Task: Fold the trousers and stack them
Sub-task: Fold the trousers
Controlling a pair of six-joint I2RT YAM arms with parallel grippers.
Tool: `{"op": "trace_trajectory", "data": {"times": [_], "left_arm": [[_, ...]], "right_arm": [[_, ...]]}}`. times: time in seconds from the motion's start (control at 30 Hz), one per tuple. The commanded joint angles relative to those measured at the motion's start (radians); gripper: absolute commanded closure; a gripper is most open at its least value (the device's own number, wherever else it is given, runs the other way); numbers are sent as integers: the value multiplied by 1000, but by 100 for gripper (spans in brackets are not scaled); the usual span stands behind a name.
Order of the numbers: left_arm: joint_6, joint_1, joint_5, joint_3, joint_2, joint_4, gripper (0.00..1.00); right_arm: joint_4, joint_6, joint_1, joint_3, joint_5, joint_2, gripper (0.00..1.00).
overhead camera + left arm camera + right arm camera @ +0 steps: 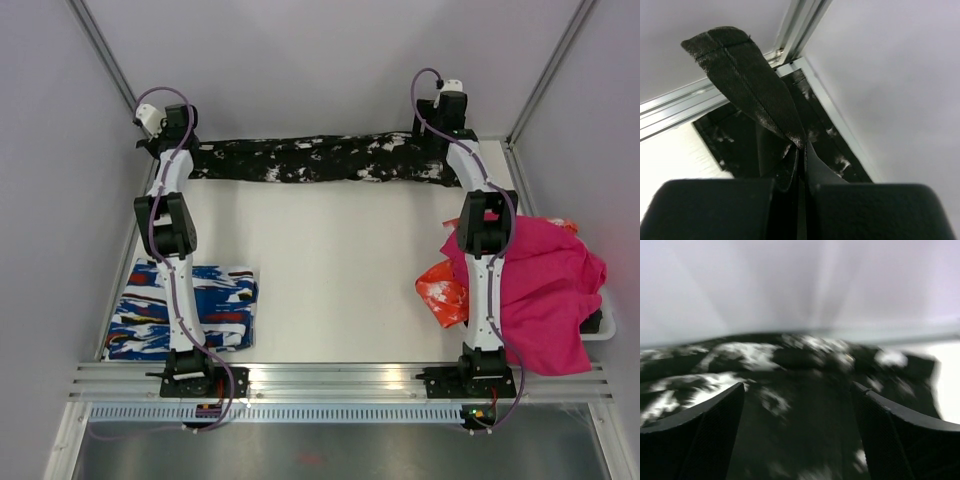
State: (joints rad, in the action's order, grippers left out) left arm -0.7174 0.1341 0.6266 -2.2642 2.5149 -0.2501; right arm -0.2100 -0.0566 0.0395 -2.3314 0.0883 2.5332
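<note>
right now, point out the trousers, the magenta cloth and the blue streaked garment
trousers [320, 160], top view, middle of the strip
magenta cloth [550, 280], top view, centre of the heap
blue streaked garment [225, 305], top view, right half

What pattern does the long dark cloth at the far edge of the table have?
Black fabric trousers with irregular white splatter, clearest in the top external view.

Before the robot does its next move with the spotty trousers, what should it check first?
1. Grip by the left gripper on the trousers: ok, shut on one end.
2. Grip by the right gripper: not ok, jaws open over the cloth.
3. Trousers stretched straight along the far edge: ok.
4. Bare table in the middle for folding: ok.
5. The folded blue garment out of the way: ok, near left.
6. The magenta cloth out of the way: ok, near right.
</note>
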Motion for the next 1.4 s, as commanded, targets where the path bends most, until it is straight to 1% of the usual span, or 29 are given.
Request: {"op": "trace_trajectory", "data": {"times": [0.0, 0.07, 0.1, 0.13, 0.2, 0.33, 0.43, 0.5, 0.67, 0.77, 0.87, 1.03, 1.2, 1.27, 1.3, 1.33, 1.37], "left_arm": [[-31, 12, 7, -63, 25, 142, 98], [-36, 9, -19, -75, 33, 158, 98], [-36, 12, -25, -80, 35, 163, 98], [-34, 12, -33, -83, 35, 164, 98], [-24, 9, -34, -83, 32, 164, 98], [9, 10, -38, -77, 22, 155, 98], [16, 10, -45, -66, 16, 149, 98], [22, 10, -51, -63, 16, 149, 98], [56, 10, -71, -60, 10, 137, 98], [65, 9, -74, -52, 2, 135, 98], [68, 10, -74, -44, -4, 133, 98], [87, 10, -85, -43, -11, 129, 98], [118, 6, -91, -40, -18, 117, 98], [121, 4, -91, -40, -18, 112, 98], [121, 2, -93, -38, -18, 112, 98], [121, 1, -93, -40, -16, 112, 98], [121, -1, -94, -38, -18, 112, 98]], "right_arm": [[-118, -64, -15, 69, 170, -134, 6], [-169, -90, -33, 118, 220, -160, 6], [-195, -135, -35, 124, 246, -165, 5], [-248, -162, -80, 127, 255, -172, 5], [-311, -237, -107, 129, 281, -177, 5], [-322, -327, -179, 142, 265, -189, 5], [-246, -281, -190, 171, 205, -182, 5], [-220, -241, -190, 158, 173, -145, 5], [-236, -111, -190, 61, 96, -59, 5], [-187, -85, -188, 93, 64, -59, 5], [-144, -65, -188, 110, 57, -56, 6], [-172, -26, -188, 38, 102, 10, 8], [-164, 7, -188, 29, 113, 33, 10], [-164, 8, -188, 24, 85, 38, 20], [-163, 8, -190, 24, 73, 36, 26], [-158, 1, -188, 24, 50, 35, 44], [-146, -2, -190, 27, 41, 27, 54]]}}
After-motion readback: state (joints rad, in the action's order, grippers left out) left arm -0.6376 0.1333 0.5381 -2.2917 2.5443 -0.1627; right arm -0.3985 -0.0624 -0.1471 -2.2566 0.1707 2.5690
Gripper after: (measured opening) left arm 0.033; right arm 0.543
